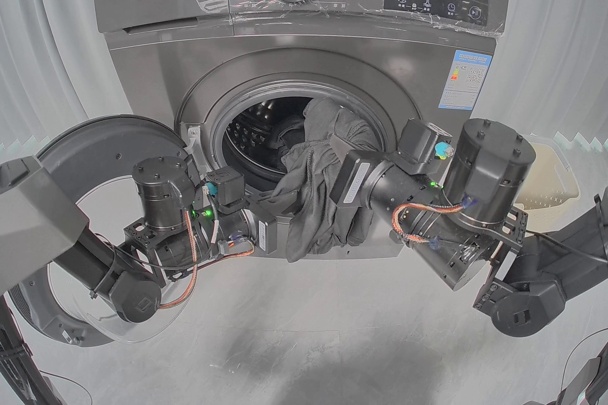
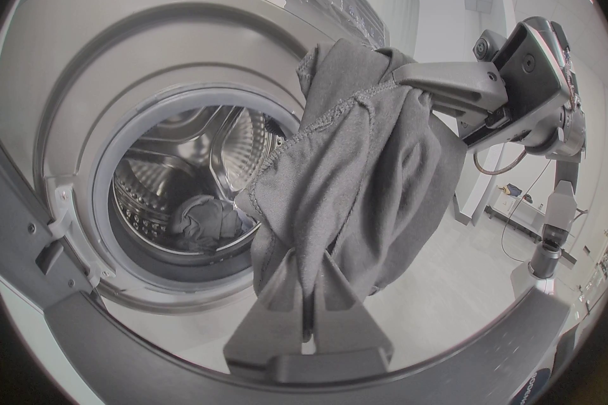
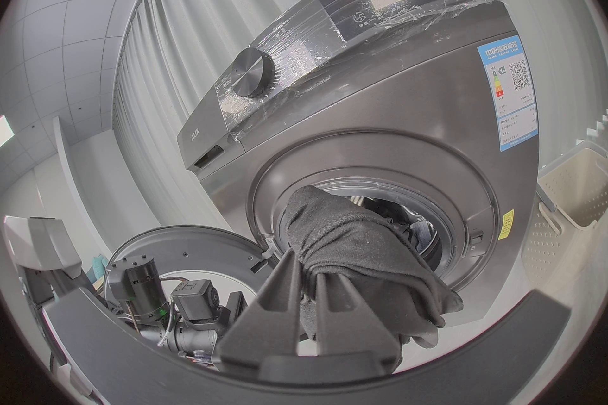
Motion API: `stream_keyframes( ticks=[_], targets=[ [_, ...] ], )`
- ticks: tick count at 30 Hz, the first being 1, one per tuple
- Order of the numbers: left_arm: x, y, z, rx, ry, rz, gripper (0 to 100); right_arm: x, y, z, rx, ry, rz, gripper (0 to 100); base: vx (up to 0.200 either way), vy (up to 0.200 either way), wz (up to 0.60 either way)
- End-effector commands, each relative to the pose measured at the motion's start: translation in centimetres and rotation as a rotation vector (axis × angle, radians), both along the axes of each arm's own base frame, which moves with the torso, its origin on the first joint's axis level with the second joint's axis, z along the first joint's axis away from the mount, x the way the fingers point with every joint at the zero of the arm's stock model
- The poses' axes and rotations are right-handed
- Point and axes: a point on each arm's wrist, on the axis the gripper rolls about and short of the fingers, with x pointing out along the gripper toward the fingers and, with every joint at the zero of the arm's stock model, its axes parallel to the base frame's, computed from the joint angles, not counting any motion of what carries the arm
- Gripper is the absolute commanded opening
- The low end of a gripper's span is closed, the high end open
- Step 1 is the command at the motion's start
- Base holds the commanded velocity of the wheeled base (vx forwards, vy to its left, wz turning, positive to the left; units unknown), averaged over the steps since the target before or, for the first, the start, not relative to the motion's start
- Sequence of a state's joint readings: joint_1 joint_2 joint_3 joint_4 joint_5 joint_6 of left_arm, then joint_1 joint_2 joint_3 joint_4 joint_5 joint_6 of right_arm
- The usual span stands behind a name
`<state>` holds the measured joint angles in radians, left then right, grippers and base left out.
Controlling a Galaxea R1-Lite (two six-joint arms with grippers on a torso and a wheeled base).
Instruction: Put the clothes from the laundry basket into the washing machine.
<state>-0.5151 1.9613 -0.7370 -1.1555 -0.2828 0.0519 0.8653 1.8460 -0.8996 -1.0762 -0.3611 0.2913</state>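
I've got left gripper (image 2: 310, 264) and right gripper (image 3: 311, 276) both clamped on the dark grey cloth garment (image 1: 316, 197) at the mouth of the grey front-loading washing machine (image 1: 158, 64), tail hanging outside, so releasing now could spill it.

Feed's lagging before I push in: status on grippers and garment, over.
Left gripper and right gripper both shut on dark grey cloth garment. Garment hangs across round drum opening, mostly outside. Crumpled dark garment lies inside.

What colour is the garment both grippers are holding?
Plain dark grey garment, no pattern; clearest in the left wrist view.
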Motion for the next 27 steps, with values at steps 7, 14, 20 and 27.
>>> stream_keyframes(
  ticks=[7, 14, 20, 27],
  targets=[
    [-0.1, -0.1, -0.1, -0.038, -0.062, -0.007, 0, 0.3, -0.4, -0.7, -0.012, 0.000, 0.000, 0, 0.000, 0.000, 0.00],
    [-1.3, 0.5, 0.7, -0.073, -0.117, -0.009, 0, 0.7, -0.9, -1.9, -0.034, -0.002, 0.030, 100, 0.000, 0.000, 0.00],
    [-1.8, 0.6, 3.1, -0.132, -0.179, -0.012, 0, 2.2, -1.4, -3.4, -0.065, 0.027, -0.011, 100, 0.000, 0.000, 0.00],
    [-1.3, 0.3, 4.9, -0.170, -0.227, -0.010, 0, 1.6, -1.8, -5.0, -0.124, 0.069, -0.005, 100, 0.000, 0.000, 0.00]
  ],
)
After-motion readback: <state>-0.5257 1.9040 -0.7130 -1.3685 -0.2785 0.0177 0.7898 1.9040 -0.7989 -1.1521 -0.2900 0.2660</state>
